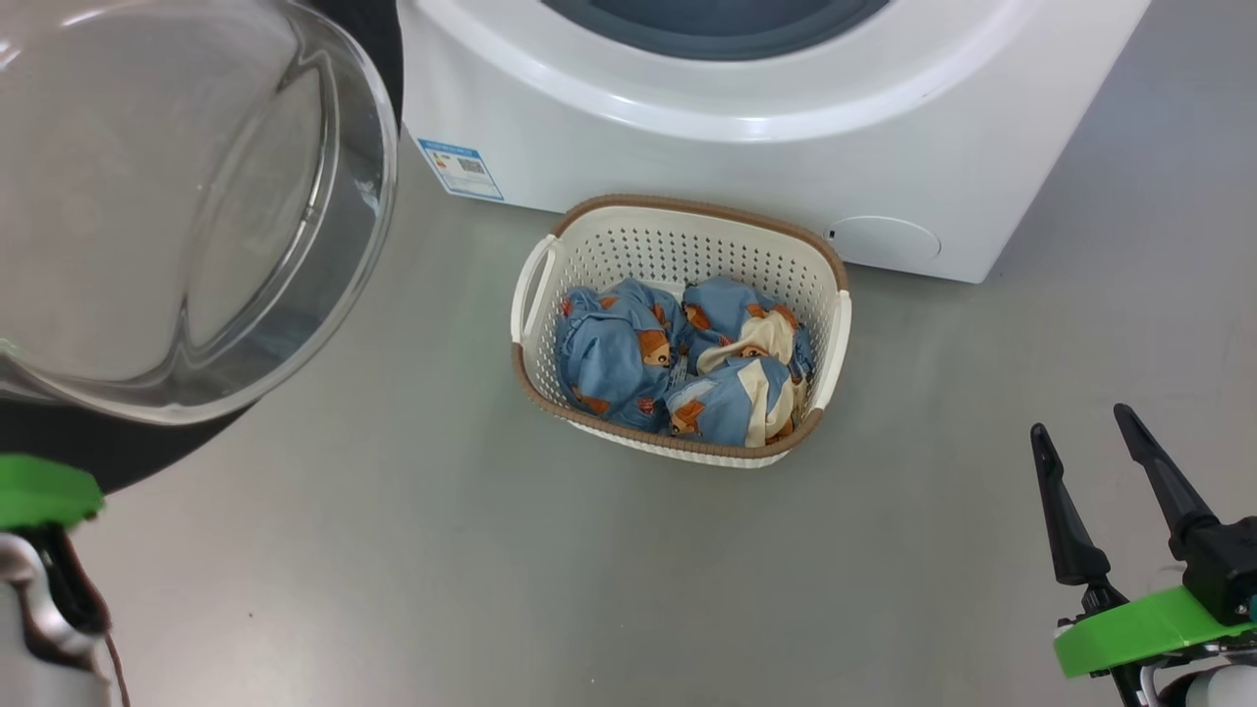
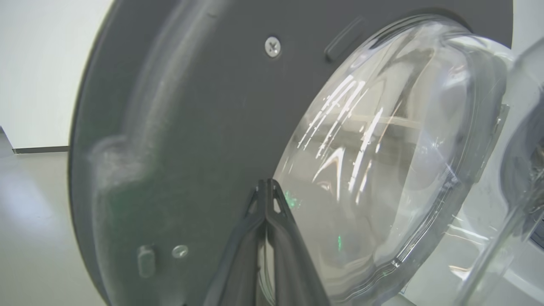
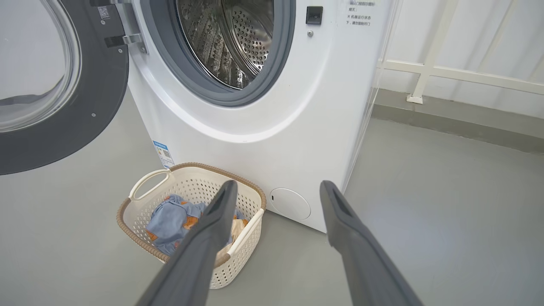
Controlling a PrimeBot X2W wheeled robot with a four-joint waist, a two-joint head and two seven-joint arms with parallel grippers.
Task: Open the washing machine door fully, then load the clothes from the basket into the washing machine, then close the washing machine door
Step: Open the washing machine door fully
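The washing machine door [image 1: 196,216] stood swung open at the left of the washing machine [image 1: 746,167], exposing the steel drum [image 3: 229,38]. The left gripper [image 2: 267,187] had its jaws pressed together, tips pointing at the door's inner face where the dark rim met the glass bowl; contact could not be confirmed. The basket [image 1: 687,250] sat on the grey floor [image 1: 393,550] just before the machine, with the clothes [image 1: 628,353] bundled inside. The right gripper [image 1: 1080,422] hovered right of the basket, jaws wide apart, empty
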